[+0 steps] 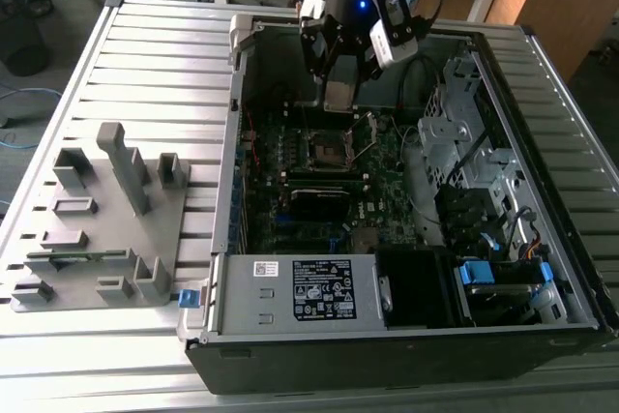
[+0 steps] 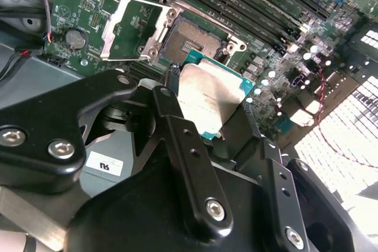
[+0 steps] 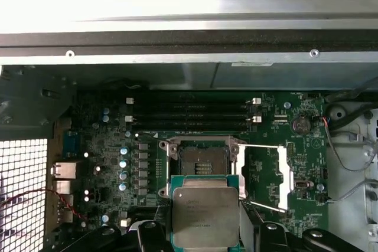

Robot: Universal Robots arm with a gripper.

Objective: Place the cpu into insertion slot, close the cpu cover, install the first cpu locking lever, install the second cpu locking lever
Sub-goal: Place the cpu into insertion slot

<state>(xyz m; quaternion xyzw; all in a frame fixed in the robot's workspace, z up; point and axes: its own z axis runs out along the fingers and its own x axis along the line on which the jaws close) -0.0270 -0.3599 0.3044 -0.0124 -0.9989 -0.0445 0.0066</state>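
My gripper (image 1: 340, 84) hangs over the open computer case and is shut on the cpu (image 2: 209, 101), a flat square chip with a dull silver top and a green rim. In both wrist views the black fingers (image 2: 171, 116) press on two opposite edges of the chip. The cpu (image 3: 204, 213) hovers just above and a little short of the insertion slot (image 3: 201, 160), whose bare square contact field is uncovered. The cpu cover (image 3: 282, 175), a thin silvery frame, is swung open and stands tilted up beside the slot. The slot (image 1: 326, 149) sits mid-board in the exterior view.
The motherboard (image 1: 290, 181) lies in the case (image 1: 387, 336), with memory slots (image 3: 192, 113), a drive cage (image 1: 455, 132) and cables (image 1: 513, 239) on the exterior view's right. A grey fixture block (image 1: 97, 220) stands on the slatted table (image 1: 145, 65) at the exterior view's left.
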